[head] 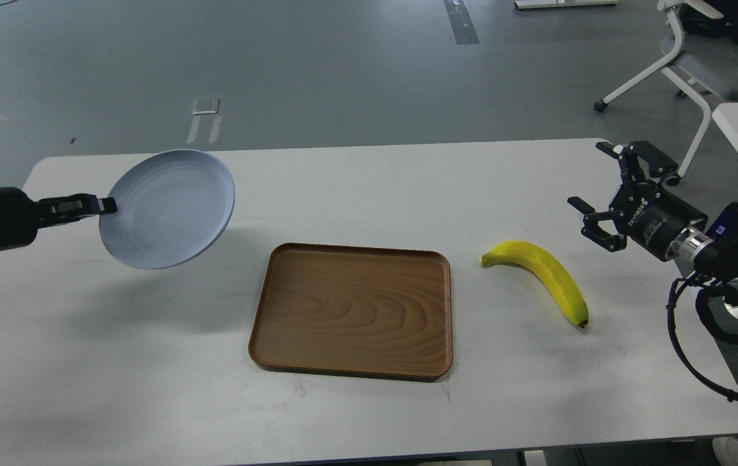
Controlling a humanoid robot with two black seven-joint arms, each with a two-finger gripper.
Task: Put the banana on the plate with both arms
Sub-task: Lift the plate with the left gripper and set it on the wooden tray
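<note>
Right of brown wooden tray (pixel 352 309): curved bright-yellow banana (pixel 542 276), greenish stem, dark tip. Left gripper (pixel 107 205) pinches tilted pale blue-grey round plate (pixel 167 208); right gripper (pixel 598 194) spread, empty.

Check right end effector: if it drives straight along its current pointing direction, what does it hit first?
The right end effector is open and points left and slightly away, above the table. The banana lies nearer the camera, off that line. The way looks free; depth is unclear from this one view.
</note>
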